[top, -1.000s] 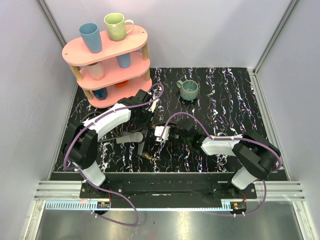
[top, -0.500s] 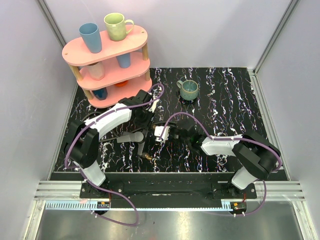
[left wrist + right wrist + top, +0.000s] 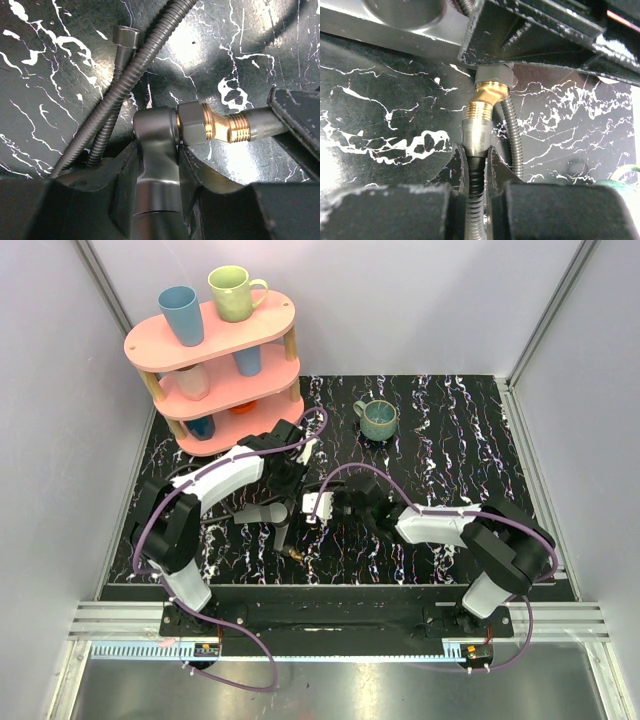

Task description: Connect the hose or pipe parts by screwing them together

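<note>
In the left wrist view my left gripper (image 3: 156,152) is shut on the dark grey piece (image 3: 155,130), which carries a grey nut and a bent brass threaded fitting (image 3: 222,127) pointing right. My right gripper (image 3: 476,150) is shut on a black corrugated hose (image 3: 477,172) just behind its knurled silver end nut (image 3: 477,131). That nut sits against the brass thread (image 3: 486,95). From above, both grippers meet at mid-table, left (image 3: 285,502) and right (image 3: 345,505). Another hose end with a hex nut (image 3: 126,36) lies on the table.
A pink three-tier rack (image 3: 215,360) with cups stands at the back left. A teal mug (image 3: 380,420) sits behind the grippers. A small brass-tipped end (image 3: 293,553) lies near the front edge. A loose run of hose (image 3: 512,135) passes beside the right fingers.
The right gripper has shifted slightly left toward the left gripper, bringing the hose nut with it. The left arm has stayed put.
</note>
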Controlling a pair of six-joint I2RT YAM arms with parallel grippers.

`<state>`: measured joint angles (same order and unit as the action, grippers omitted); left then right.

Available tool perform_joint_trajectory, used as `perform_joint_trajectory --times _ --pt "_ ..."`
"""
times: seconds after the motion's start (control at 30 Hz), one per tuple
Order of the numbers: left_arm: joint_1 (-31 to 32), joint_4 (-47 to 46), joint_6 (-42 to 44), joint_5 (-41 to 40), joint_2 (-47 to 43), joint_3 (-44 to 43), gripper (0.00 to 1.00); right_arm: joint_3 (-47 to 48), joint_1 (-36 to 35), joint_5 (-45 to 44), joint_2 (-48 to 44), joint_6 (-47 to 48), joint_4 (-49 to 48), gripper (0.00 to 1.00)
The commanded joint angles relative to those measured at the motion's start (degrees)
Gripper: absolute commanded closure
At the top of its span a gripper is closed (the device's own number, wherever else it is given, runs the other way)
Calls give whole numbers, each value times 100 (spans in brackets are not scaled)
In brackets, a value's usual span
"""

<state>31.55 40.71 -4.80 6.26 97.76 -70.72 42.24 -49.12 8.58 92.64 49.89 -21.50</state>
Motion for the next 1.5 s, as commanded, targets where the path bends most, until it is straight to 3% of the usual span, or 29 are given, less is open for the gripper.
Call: perform_joint_trajectory --times 0.0,0.2,0.43,0.67,1.47 --pt "106 -46 -83 745 68 -214 100 390 -133 135 79 258 -645 100" --pt "106 -46 -162 1061 60 -276 100 443 -150 337 219 101 -830 100" --pt "114 -230 -241 1298 -81 -30 100 434 -141 513 210 -1383 -1199 100" --pt "114 -485 -408 1562 -222 251 100 259 -80 627 421 -2088 -1735 100" --pt "141 -1232 -645 1905 -485 866 100 -225 1256 2385 905 -5058 -3932 100"
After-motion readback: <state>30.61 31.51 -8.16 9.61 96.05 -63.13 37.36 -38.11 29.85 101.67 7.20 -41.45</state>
